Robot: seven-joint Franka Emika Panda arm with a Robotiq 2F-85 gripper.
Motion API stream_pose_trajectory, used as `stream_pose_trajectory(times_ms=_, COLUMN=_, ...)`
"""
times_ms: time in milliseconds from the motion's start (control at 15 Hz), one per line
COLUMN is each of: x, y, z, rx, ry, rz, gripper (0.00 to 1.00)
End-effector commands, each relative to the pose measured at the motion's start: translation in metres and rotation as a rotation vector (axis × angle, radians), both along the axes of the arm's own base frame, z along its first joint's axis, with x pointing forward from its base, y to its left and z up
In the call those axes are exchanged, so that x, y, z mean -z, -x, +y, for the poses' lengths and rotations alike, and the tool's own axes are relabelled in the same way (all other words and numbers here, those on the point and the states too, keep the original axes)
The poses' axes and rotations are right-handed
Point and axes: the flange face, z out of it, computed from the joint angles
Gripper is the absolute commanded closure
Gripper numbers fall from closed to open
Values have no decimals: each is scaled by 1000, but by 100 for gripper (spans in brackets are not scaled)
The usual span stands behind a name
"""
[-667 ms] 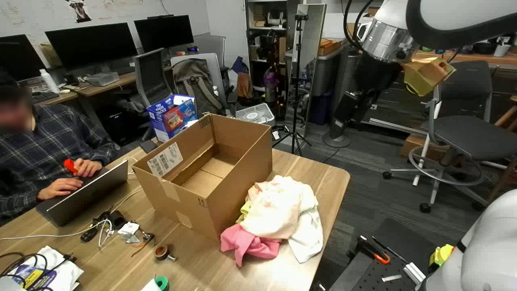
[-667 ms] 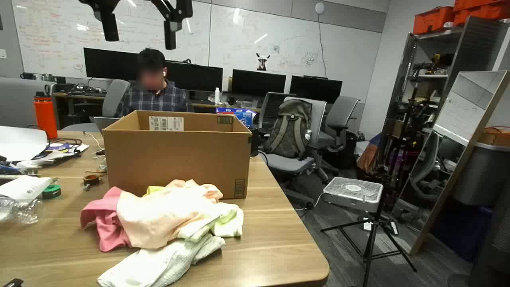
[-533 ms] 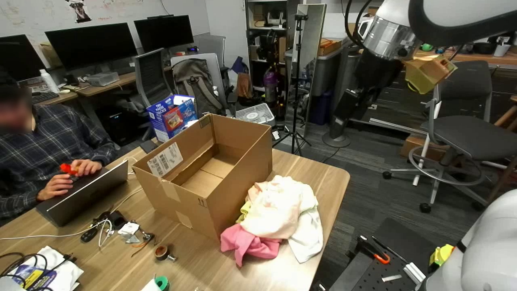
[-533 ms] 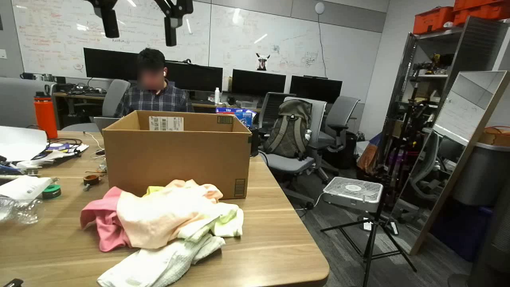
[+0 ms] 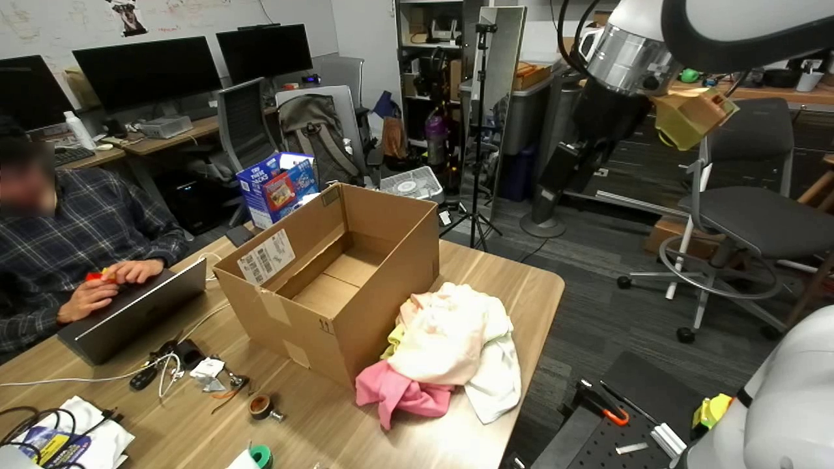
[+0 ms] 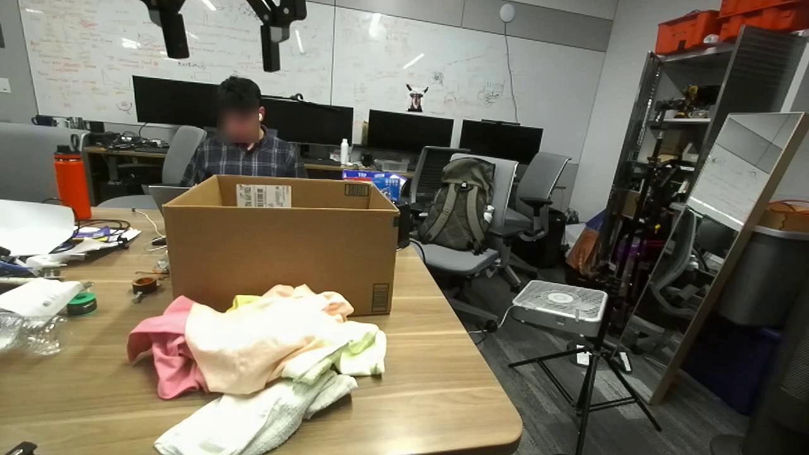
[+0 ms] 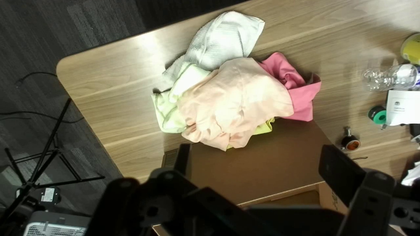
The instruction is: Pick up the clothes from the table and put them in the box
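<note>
The wooden table (image 6: 442, 392) carries the open-topped brown box (image 6: 278, 259). In an exterior view, the clothes (image 6: 272, 344) lie heaped on the table at the box's near side, peach uppermost, pink at left, white nearest. The gripper (image 6: 225, 62) hangs high up, jaws wide apart. Left of the clothes sits a green roll (image 6: 82, 304).
</note>
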Motion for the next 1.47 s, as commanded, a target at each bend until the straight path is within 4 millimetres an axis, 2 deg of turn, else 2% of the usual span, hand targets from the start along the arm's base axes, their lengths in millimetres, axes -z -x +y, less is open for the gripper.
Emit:
stream_pose_trajectory(times_ms=0, x=0, y=-1, z=2, rx=-5, ry=6, rz=-2, gripper=0)
stream_pose_trajectory(times_ms=800, x=33, y=-2, z=68, rx=-228, ry=207, rz=43, gripper=0)
stream_pose_trajectory(times_ms=1400, x=58, y=-17, z=126, rx=-244, ry=292, rz=73, gripper=0)
